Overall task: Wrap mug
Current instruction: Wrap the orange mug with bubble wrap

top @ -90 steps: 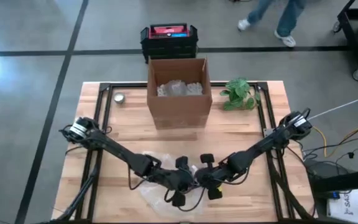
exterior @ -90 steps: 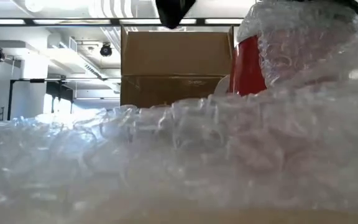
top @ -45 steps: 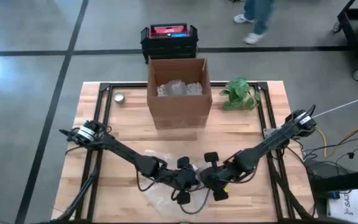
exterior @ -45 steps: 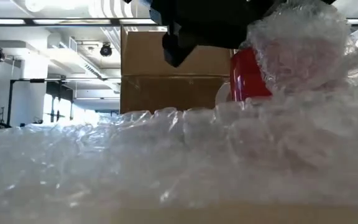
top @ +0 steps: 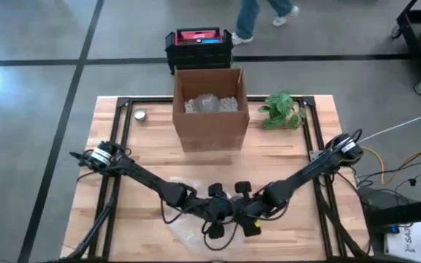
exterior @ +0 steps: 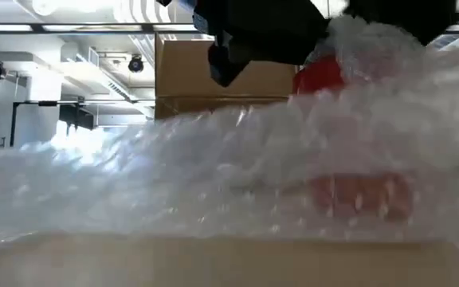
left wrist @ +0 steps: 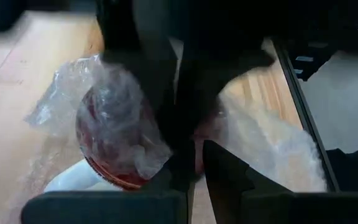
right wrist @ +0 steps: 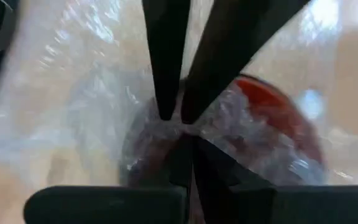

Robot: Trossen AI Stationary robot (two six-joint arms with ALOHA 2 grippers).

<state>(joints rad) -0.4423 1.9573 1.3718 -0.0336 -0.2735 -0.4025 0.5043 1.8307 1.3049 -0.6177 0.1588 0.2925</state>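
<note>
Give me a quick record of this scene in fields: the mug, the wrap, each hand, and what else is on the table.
mug: red mug near the table's front edge, partly covered in wrap
wrap: bubble wrap draped over and around the mug
left hand: left hand at the mug; grip unclear
right hand: right hand shut on the bubble wrap over the mug
box: open cardboard box at the back, wrap inside
other: small plant beside the box; small round tin

Lab: concrete floor point(top: 35, 44) (taped lines), wooden workbench point(top: 108, 139).

Both arms reach inward low, left gripper point(top: 220, 213) and right gripper point(top: 244, 212) nearly meeting, jaws pinched closed.
</note>
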